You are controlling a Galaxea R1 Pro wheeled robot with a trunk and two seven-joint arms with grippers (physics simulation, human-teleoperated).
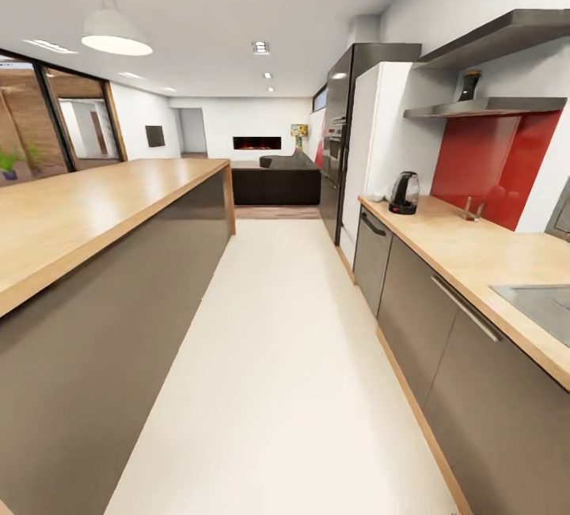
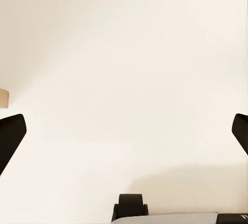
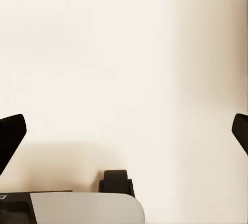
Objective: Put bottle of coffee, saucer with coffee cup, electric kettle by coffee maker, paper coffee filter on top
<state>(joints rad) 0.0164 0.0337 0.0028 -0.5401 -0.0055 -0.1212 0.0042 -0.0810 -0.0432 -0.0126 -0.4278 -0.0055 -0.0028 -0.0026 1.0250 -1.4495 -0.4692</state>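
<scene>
A black electric kettle (image 1: 404, 193) stands at the far end of the right-hand wooden countertop (image 1: 475, 254), beside a white tall cabinet. Above it, a dark bottle (image 1: 469, 85) sits on the lower grey wall shelf (image 1: 491, 107). In the left wrist view my left gripper (image 2: 124, 131) is open, its black fingers (image 2: 10, 133) spread wide over the pale floor, with nothing between them. My right gripper (image 3: 124, 131) is open in the same way, fingers (image 3: 10, 133) far apart above the floor. The coffee maker, filter, saucer and cup are not identifiable.
A long wooden-topped island (image 1: 87, 214) runs along the left. A cream floor aisle (image 1: 277, 357) lies between it and the right counter. A small object (image 1: 475, 210) stands by the red backsplash, a sink (image 1: 538, 305) is set in the counter, and a black fridge (image 1: 342, 151) stands beyond.
</scene>
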